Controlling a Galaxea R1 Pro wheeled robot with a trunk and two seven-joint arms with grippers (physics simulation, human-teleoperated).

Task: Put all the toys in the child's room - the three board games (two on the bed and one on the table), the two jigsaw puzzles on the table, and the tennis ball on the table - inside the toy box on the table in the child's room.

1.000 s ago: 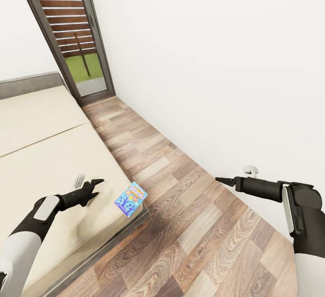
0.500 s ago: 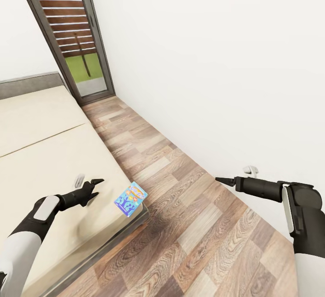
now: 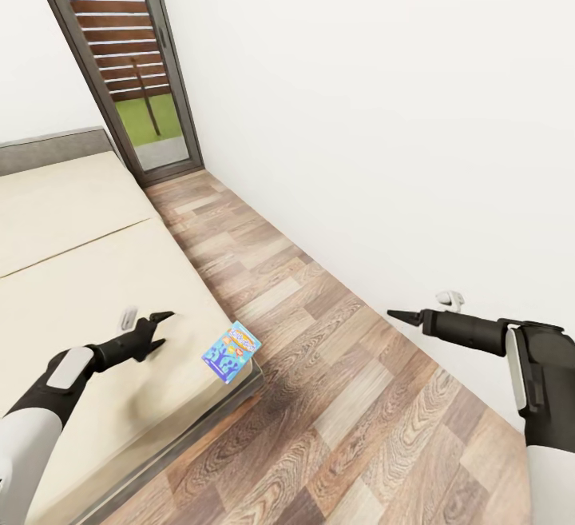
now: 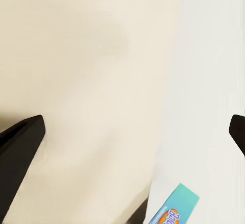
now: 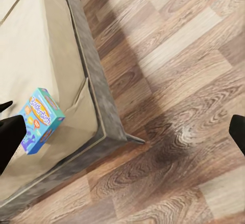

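Bed [image 3: 72, 269] with beige mattress stands on the wood-plank floor [image 3: 335, 365]. Blue cartoon-printed board game [image 3: 231, 351] lies at the mattress corner, beside the edge. Left gripper [image 3: 157, 329] hovers above the mattress near the game, jaws apart. Right gripper [image 3: 402, 316] hangs over the floor, jaws apart.

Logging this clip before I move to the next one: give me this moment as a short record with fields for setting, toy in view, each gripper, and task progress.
setting: bed beside wood-plank floor, white wall
toy in view: blue board game, lying at the bed's near corner, not held
left gripper: open, over the mattress, apart from the game
right gripper: over the floor, fingers apart
task progress: game not yet grasped
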